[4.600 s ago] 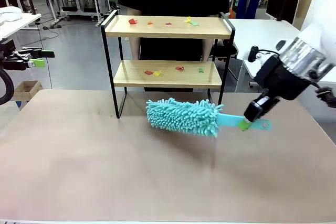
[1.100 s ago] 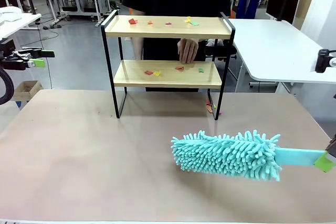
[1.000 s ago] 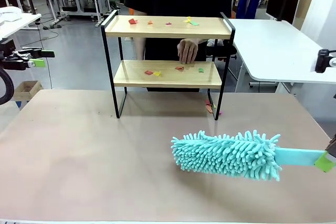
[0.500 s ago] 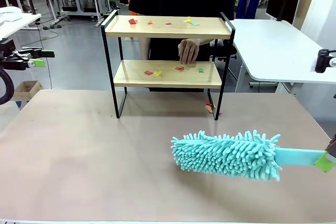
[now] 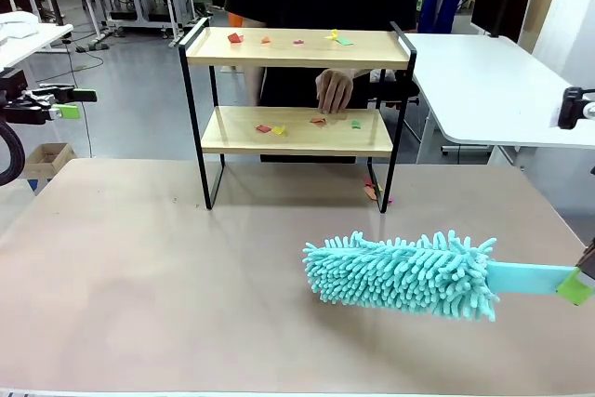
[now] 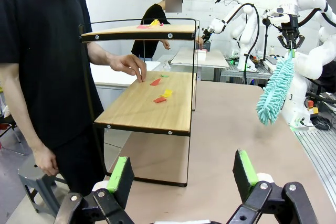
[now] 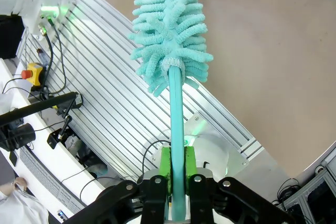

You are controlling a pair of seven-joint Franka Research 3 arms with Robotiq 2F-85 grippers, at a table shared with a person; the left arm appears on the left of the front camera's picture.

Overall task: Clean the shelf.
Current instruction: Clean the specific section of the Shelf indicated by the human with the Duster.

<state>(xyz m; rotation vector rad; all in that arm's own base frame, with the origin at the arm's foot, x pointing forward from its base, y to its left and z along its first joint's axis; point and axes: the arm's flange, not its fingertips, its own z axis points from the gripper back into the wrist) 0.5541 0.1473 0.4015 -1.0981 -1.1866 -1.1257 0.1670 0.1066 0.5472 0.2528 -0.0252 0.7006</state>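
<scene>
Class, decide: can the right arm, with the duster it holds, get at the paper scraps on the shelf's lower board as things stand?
Probably not safely. The shelf's front is open, but a person's hand is over the lower board, right by the scraps, so the duster would likely brush it.

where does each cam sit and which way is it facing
Front: between the arms, facing across the table at shelf and person's hand; left gripper at its edge.
Left wrist: facing the shelf's end; open left gripper below.
Right wrist: along the duster; right gripper shut on its handle.
Front and left wrist share shelf, hand, duster.
</scene>
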